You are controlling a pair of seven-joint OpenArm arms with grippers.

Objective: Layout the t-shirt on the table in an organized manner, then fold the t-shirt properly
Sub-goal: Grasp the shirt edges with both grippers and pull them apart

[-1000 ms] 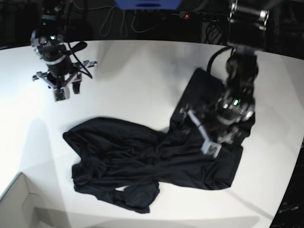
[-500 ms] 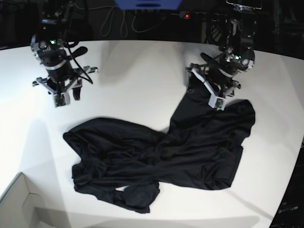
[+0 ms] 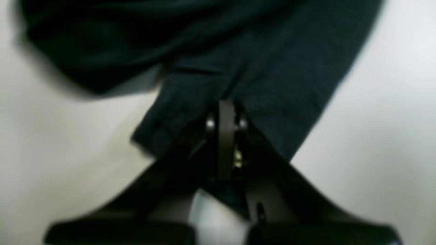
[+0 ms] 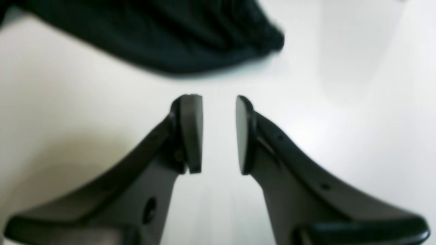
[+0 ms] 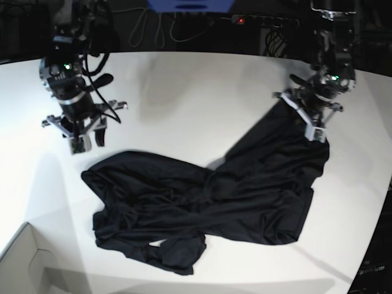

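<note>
Black, thin cloth — the t-shirt [image 5: 208, 208] lies crumpled across the near half of the white table [image 5: 184, 92], its long axis running from a bunched end at the base view's lower left up to a narrower strip at the upper right.

At the left of that view, the right gripper [image 5: 78, 139] hangs over bare table just beyond the shirt's left end, pointing down. Its own camera shows the fingers [image 4: 192, 132] spread a moderate way apart with nothing between them, and the nearest dark edge of the shirt [image 4: 163, 37] lying ahead of the tips, near but not touching.

At the right, the left gripper [image 5: 313, 125] sits on the strip's far end. The wrist view shows its jaws pressed together on a fold of the fabric [image 3: 259, 68], which fans out ahead of the tips over the table [image 3: 391, 119]. That arm reaches in from the far edge, wrist tilted down and slightly inward.

So the shirt stretches away from the left gripper toward the lower left. I judge that pulling its held end further outward along that axis would draw the strip taut — while the right arm, nearer the bunched left end, is placed to drop onto it and take the opposite corner.
</note>
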